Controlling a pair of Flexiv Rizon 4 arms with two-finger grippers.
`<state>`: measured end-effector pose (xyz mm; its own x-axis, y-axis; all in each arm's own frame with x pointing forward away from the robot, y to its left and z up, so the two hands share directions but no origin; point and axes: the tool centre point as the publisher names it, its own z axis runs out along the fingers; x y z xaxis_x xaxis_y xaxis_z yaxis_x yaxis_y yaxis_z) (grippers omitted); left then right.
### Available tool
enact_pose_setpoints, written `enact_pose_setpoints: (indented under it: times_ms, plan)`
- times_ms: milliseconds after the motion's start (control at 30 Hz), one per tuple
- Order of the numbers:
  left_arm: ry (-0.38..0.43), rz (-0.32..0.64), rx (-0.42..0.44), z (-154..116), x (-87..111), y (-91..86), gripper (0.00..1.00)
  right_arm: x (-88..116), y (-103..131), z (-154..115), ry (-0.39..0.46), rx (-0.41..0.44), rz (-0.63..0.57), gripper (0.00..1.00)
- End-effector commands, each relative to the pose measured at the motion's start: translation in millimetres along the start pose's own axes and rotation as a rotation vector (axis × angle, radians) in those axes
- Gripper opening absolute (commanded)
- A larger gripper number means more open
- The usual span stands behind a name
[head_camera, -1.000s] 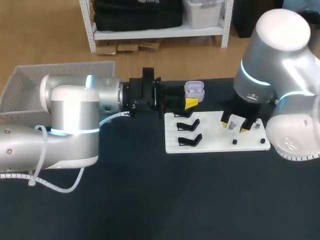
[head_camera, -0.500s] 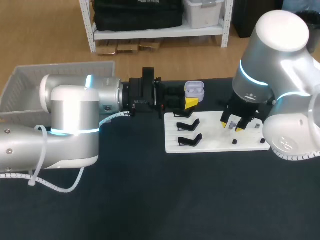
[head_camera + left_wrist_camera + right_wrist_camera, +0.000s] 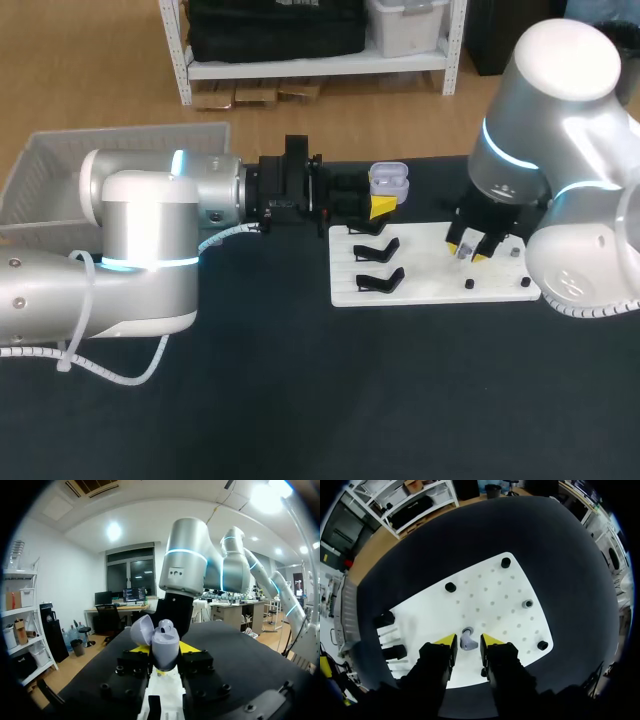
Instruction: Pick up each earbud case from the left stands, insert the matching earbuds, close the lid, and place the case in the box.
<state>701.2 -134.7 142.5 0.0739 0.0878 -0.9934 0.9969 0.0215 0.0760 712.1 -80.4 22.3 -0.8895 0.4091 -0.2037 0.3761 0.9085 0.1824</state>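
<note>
Right now the risk sits with the right arm (image 3: 540, 150). Its jaws hang over the white board (image 3: 490, 595), drawn narrow, one yellow tip on each side of a small grey earbud (image 3: 467, 641) that stands on its peg. From the wrist view the tips look just beside the earbud and not yet pressing on it, so I take this as the moment before the grip.

The earbud is tiny and rounded. If the jaws close off-centre it could squirt out sideways, roll across the board or drop onto the dark worktop (image 3: 300, 400). A grip too near the top could let it twist between the tips, and then it would not line up with its socket.

The left arm (image 3: 150, 230) reaches in along the far edge of the worktop. Its jaws are clamped on the lilac case (image 3: 162, 642), held in the air above the far edge of the board with the lid open. What looks like one earbud already sits inside; I cannot be sure. The case is tilted, so a hard push during insertion might shift it in the grip or knock the lid.

Three black stands (image 3: 378, 270) are on the board's left part, and the box (image 3: 60, 170) waits beyond the left arm.
</note>
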Motion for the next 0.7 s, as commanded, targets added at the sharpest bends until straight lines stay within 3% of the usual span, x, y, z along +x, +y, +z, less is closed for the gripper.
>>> enact_pose_setpoints:
  times_ms: [33,200,367,700]
  plan:
    - [-0.007,0.005,-0.007,-0.1,1.3,-1.4,0.0,-0.3,-1.0,1.1,0.001,0.002,0.002,0.29]
    - [-0.007,0.005,-0.007,-0.1,1.3,-1.4,0.0,-0.1,-1.6,2.1,0.007,0.004,0.003,0.24]
    - [-0.007,0.005,-0.007,-0.1,1.3,-1.4,0.0,-0.1,-1.3,2.7,0.009,0.005,0.004,0.0]
    - [-0.007,0.005,-0.007,-0.1,1.3,-1.4,0.0,-0.8,-2.2,-16.8,0.009,0.013,-0.023,0.0]
